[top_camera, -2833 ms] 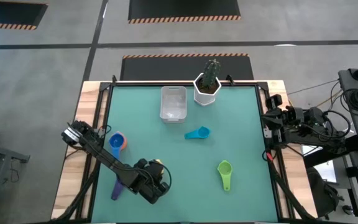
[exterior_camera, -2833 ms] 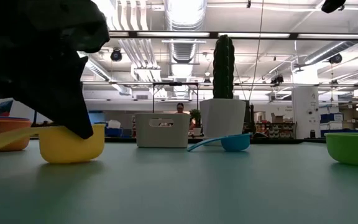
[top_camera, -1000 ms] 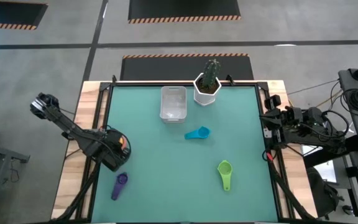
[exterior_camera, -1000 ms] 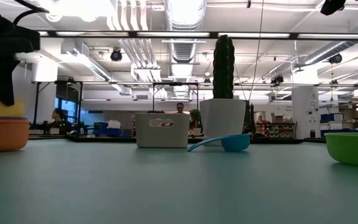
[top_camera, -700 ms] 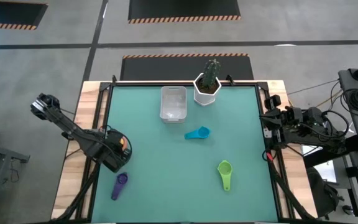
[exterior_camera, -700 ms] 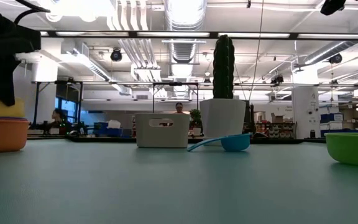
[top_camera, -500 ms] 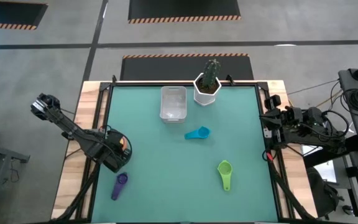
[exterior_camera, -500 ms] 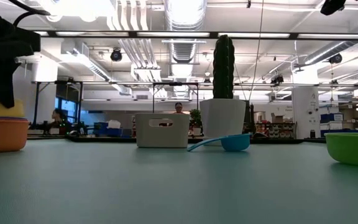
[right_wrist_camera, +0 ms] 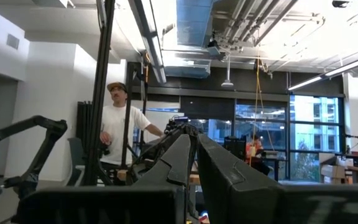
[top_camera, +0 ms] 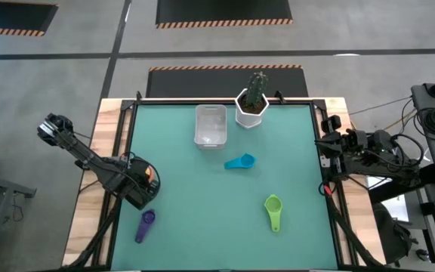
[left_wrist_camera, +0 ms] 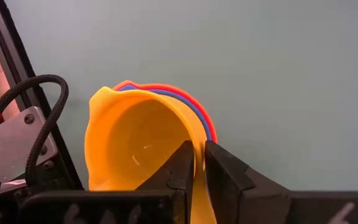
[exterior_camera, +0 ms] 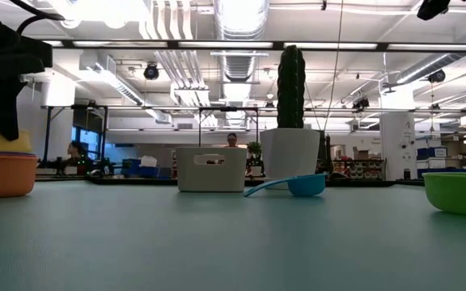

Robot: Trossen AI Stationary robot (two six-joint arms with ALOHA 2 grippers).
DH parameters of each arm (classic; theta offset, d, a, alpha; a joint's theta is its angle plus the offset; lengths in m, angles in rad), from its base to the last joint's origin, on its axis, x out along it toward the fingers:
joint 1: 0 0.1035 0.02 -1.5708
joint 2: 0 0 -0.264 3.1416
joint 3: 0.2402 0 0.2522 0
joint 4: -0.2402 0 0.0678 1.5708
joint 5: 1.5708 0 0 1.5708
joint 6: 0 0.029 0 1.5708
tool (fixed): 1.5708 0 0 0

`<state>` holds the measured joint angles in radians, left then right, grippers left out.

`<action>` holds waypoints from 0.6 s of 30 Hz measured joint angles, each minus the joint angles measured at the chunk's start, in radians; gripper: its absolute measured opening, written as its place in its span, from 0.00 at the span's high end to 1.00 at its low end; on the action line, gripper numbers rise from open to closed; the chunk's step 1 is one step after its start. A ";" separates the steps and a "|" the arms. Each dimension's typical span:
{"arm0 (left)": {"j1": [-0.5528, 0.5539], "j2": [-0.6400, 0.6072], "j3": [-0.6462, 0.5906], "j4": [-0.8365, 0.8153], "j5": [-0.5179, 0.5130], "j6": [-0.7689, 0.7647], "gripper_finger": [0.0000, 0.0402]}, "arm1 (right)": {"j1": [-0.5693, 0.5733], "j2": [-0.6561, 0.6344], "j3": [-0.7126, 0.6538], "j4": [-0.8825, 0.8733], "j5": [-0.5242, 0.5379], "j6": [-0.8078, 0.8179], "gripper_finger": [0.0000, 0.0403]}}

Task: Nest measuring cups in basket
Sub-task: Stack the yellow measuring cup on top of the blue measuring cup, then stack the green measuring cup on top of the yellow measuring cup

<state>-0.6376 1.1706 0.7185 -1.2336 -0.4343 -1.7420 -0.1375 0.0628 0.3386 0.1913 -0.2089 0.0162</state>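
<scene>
My left gripper (top_camera: 139, 186) is at the table's left edge, shut on a yellow cup (left_wrist_camera: 135, 143). The yellow cup sits inside a blue cup (left_wrist_camera: 199, 115), which sits in an orange-red cup (exterior_camera: 2, 174). A purple cup (top_camera: 145, 224) lies near the front left, a teal cup (top_camera: 240, 161) at mid-table and a green cup (top_camera: 273, 208) at the front right. The clear basket (top_camera: 211, 125) stands at the back, with nothing in it that shows. My right gripper (right_wrist_camera: 193, 142) is shut and empty at the table's right edge (top_camera: 331, 151). My left gripper pinches the yellow cup's flat handle (left_wrist_camera: 198, 190) between its two fingers, just behind the cup's rim. The fingers slant down from the near side and lie along the handle. The cup's bowl rests in the blue cup of the stack, mouth up.
A white hexagonal cactus pot (top_camera: 251, 107) stands right of the basket at the back. The black table frame and a cable (left_wrist_camera: 23, 112) run close beside the stack. A person (right_wrist_camera: 118, 134) shows in the room beyond the table.
Some seconds ago my left gripper carried the yellow cup from a little in front of the table's middle toward the left edge and onto the orange and blue stack. In the last second nothing has visibly changed.
</scene>
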 joint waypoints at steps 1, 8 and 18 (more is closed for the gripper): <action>0.000 0.000 0.000 0.000 0.000 0.000 0.93 | 0.000 0.000 0.000 0.000 0.000 0.000 0.96; 0.000 0.000 0.000 0.000 0.000 0.000 0.79 | 0.000 0.000 0.000 0.000 0.000 0.002 0.96; 0.000 0.003 0.058 0.002 -0.022 0.051 0.70 | 0.000 0.000 0.000 0.000 0.000 0.001 0.96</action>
<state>-0.6380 1.1735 0.7761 -1.2314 -0.4563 -1.6914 -0.1375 0.0628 0.3386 0.1913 -0.2089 0.0169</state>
